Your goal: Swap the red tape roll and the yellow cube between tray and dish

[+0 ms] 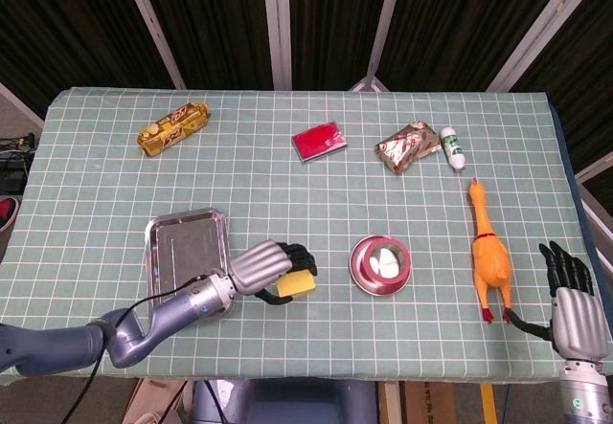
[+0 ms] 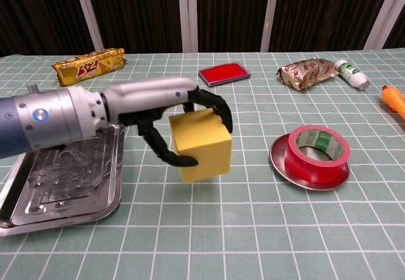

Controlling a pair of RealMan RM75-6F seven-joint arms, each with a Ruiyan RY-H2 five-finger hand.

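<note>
While the left hand (image 2: pixel 180 125) grips the yellow cube (image 2: pixel 199 144), fingers wrapped over its top and far side with the thumb hooked under the near-left face, the cube looks lifted clear of the table and tilted, 1 corner lowest. Key relation: the dish (image 2: pixel 309 174) lies to the hand's right, near but apart from the cube, and the red tape roll (image 2: pixel 316 148) sits inside it, so the dish is not free yet. The tray (image 2: pixel 60 188) lies just left of the cube, under the left forearm, with nothing visible in it. Left hand is clearly the nearer one to both cube and dish; forearm runs in low from the left, roughly level, palm facing down. The right hand (image 1: pixel 572 300) rests at the table's near right edge, fingers spread, holding nothing, well apart from the dish, just beside the rubber chicken (image 1: pixel 488 256). Judgement: the cube probably needs parking, or the tape must come out first.
</note>
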